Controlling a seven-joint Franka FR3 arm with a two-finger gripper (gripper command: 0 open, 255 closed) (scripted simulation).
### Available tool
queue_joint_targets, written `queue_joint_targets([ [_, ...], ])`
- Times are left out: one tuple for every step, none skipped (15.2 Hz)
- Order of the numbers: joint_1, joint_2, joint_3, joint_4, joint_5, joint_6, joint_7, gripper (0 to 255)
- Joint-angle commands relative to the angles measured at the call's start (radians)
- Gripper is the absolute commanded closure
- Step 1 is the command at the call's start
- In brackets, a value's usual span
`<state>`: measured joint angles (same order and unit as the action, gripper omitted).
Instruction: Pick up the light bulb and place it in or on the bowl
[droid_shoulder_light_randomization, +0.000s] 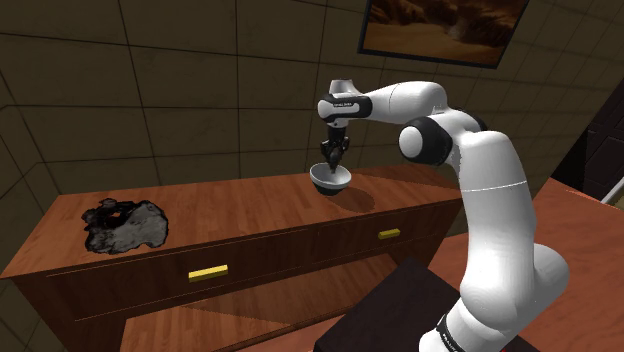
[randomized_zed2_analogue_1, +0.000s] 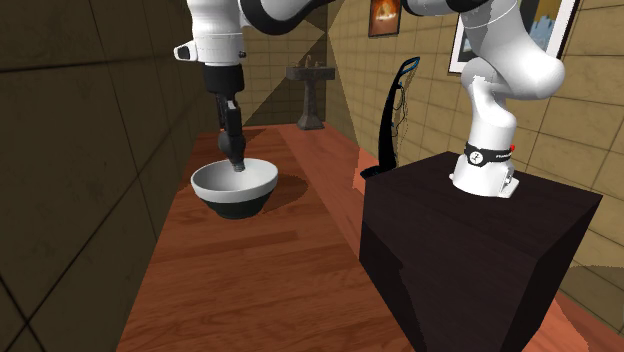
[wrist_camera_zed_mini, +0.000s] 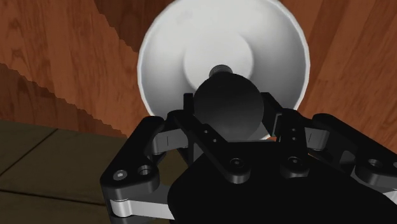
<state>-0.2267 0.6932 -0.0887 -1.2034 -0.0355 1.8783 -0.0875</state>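
Jaws: pinching the bulb (wrist_camera_zed_mini: 228, 105) on both flanks of its dark round body, pointing straight down.
Bulb: held over the hollow of the bowl (wrist_camera_zed_mini: 159, 63), narrow end downward, close to the middle of the pale floor.
Bowl: pale inside, dark outside, upright on the desk (droid_shoulder_light_randomization: 230, 215), nearer the wall than the front edge.
Height: in the second exterior view the jaw tips sit about at rim level. Whether the bulb's narrow end touches the bowl's floor cannot be told.
Stage: by my reading the carry is done and only the release is left.
Risk, drop: if a gap remains below, the bulb would land on its narrow end, tip over and roll up the curved wall. A round body on a smooth slope settles slowly, though the rim looks high enough to hold it.
Risk, push: lowering further could press the bulb into the floor, which might skid or tilt the bowl or twist the bulb in the grip.
Risk, cling: opening unevenly could drag the bulb sideways on one finger and flick it toward the rim.
Risk, exit: leaving on a slant could clip the rim and shove the bowl, so a straight lift seems safest.
Worst case: a bulb that escapes would roll across the desk and over the front edge.
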Motion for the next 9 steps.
queue_joint_targets([
  [0.000,0.000,0.000,0.000,0.000,0.001,0.000,255],
  [0.000,0.000,0.000,0.000,0.000,0.001,0.000,255],
  [0.000,0.000,0.000,0.000,0.000,0.001,0.000,255],
  [0.000,0.000,0.000,0.000,0.000,0.001,0.000,0],
  [0.000,0.000,0.000,0.000,0.000,0.001,0.000,0],
  [0.000,0.000,0.000,0.000,0.000,0.001,0.000,0],
  [0.000,0.000,0.000,0.000,0.000,0.001,0.000,0],
  [0.000,0.000,0.000,0.000,0.000,0.001,0.000,0],
  [0.000,0.000,0.000,0.000,0.000,0.001,0.000,0],
])
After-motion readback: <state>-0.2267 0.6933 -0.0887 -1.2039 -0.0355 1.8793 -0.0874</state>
